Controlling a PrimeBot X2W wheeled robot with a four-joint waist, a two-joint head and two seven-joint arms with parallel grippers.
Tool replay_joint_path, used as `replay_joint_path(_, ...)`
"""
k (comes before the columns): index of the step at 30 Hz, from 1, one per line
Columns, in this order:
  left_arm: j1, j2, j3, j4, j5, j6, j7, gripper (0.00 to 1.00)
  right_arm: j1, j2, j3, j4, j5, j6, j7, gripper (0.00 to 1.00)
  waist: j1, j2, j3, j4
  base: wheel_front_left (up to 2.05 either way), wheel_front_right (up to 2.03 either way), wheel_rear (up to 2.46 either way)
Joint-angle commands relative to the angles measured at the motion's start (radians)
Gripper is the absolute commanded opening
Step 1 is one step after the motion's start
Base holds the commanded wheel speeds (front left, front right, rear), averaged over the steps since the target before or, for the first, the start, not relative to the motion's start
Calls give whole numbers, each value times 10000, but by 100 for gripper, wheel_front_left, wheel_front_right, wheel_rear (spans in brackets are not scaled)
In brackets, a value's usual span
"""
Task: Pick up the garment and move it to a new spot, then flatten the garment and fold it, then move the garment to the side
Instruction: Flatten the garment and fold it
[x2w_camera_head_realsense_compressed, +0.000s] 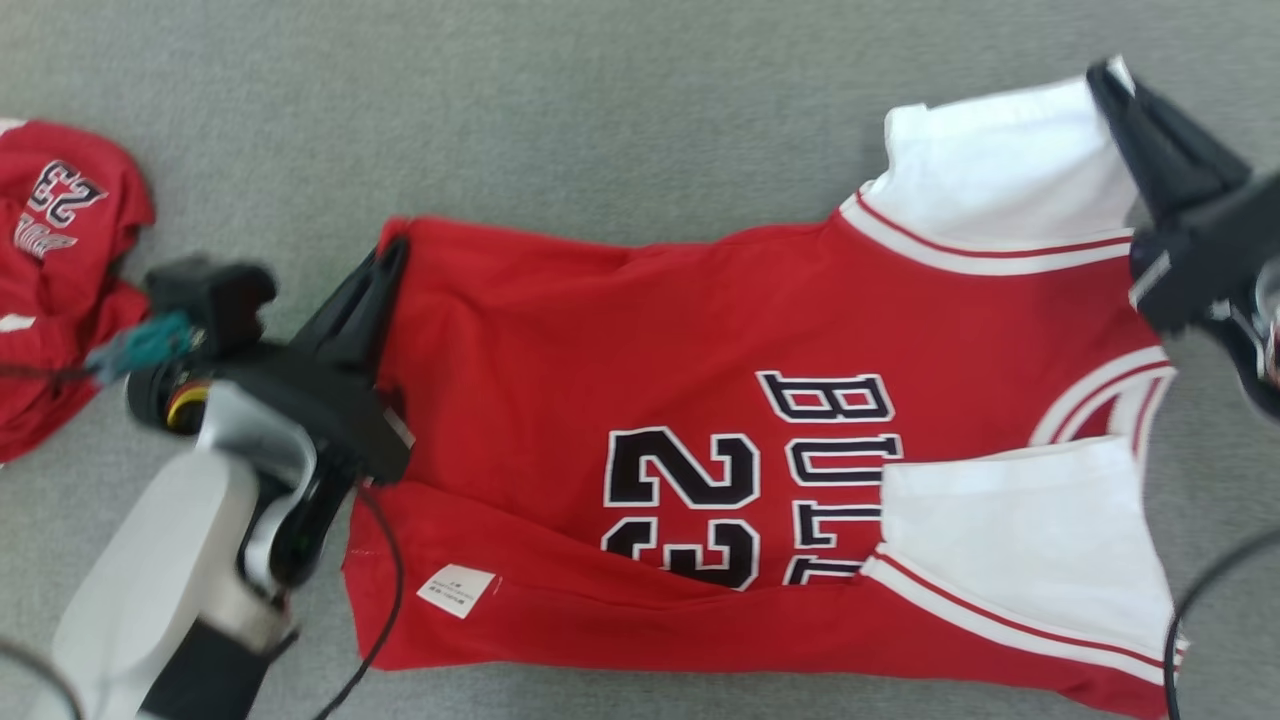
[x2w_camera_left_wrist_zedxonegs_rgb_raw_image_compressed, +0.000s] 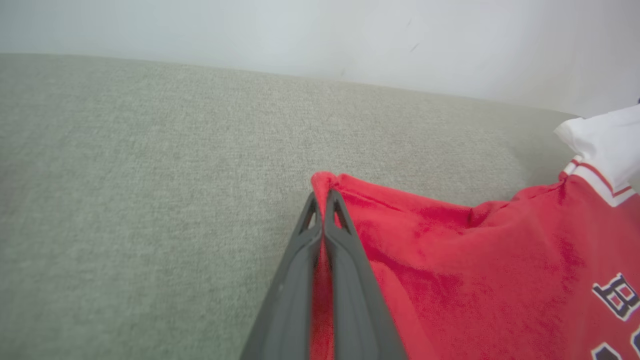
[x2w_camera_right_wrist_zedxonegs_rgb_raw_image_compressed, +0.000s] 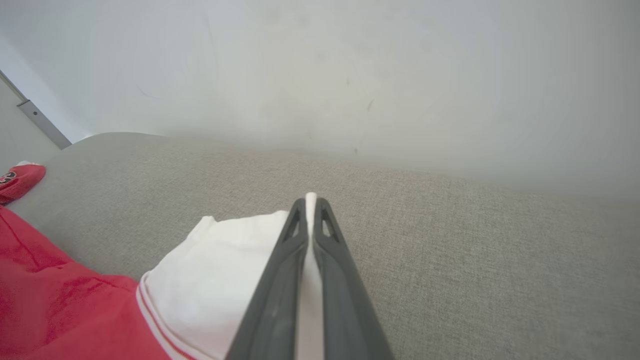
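**Both far corners pinched: carry them over as one**

The pale left forearm (x2w_camera_head_realsense_compressed: 150, 560) lies nearest, low in the head view. Above it, the left gripper (x2w_camera_head_realsense_compressed: 392, 262) is clenched on the far hem corner of the red Bulls 23 jersey (x2w_camera_head_realsense_compressed: 620, 330). The right gripper (x2w_camera_head_realsense_compressed: 1105, 75) is clamped on the edge of the far white sleeve (x2w_camera_head_realsense_compressed: 1000, 160), with white cloth pinched between its fingers.

The jersey lies sideways on the grey fabric surface (x2w_camera_head_realsense_compressed: 500, 100), hem to the robot's left. Its near long edge seems already turned up over the lower numerals, baring the care label (x2w_camera_head_realsense_compressed: 457, 590). A second red garment (x2w_camera_head_realsense_compressed: 60, 250) sits well apart at the left.

The step looks like folding the far side toward the robot. Raise both grippers together, only enough to free the cloth. Hold the edge between them taut, since the red cloth sags in ridges near the hem corner. Bring both hands nearer at one pace, so the edge lands parallel to the near fold. The thin sleeve pinch could slip, so pull gently.
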Motion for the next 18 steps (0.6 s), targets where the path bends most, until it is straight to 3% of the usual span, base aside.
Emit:
replay_joint_path(1, 403, 146, 62, -226, -219, 41, 54, 0, 338, -214, -13, -274, 156, -6, -191, 0, 1, 0, -281, -280, 0, 0, 0)
replay_joint_path(7, 1674, 699, 413, -1663, -470, 384, 139, 0, 1932, -842, -167, -1675, 405, -6, -695, 0, 1, 0, -643, -545, 0, 0, 0)
replay_joint_path(18, 3827, 1298, 853, -3772, -995, 876, 208, 0, 4604, -912, -820, -3083, 744, -5, -932, 0, 1, 0, -1112, -904, 0, 0, 0)
